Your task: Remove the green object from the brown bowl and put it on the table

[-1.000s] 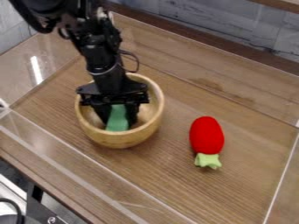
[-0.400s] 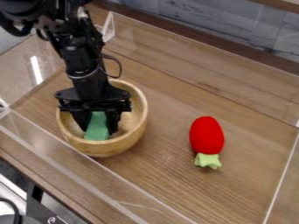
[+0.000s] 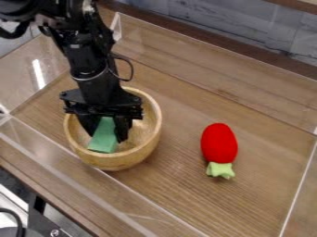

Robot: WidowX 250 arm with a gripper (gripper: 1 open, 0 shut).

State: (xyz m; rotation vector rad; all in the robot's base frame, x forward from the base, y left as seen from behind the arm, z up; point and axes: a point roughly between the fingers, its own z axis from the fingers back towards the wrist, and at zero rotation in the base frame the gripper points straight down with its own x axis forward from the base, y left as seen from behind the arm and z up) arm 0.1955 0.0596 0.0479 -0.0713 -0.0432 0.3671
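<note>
"Fingers [image 3: 124,130] of the black gripper [image 3: 106,126] are down inside the brown bowl [image 3: 145,151], right by the green block [image 3: 104,137]. Are they holding it?"

"They look very close to it, and bits of the fingers hide its top part. I can't tell if they are squeezing it or just next to it."

"So where is the green block?"

"It is in the bowl. It leans, with its low end near the front of the bowl and its top end up by the fingers."

"And where does the robot arm [image 3: 93,65] come from?"

"It comes down from above the back of the bowl, a bit to the left side of the picture. It is big and black, and a thin black wire [image 3: 128,67] loops out from it, above the bowl."

"What is next to the bowl?"

"A red toy strawberry [image 3: 218,143] lies to the right of the bowl in the picture, well apart from it. Its little light green stem [image 3: 221,170] points to the front."

"What is under the bowl?"

"A brown wood table [image 3: 186,199]. The bowl sits flat on it, and the strawberry lies on it too."
</note>
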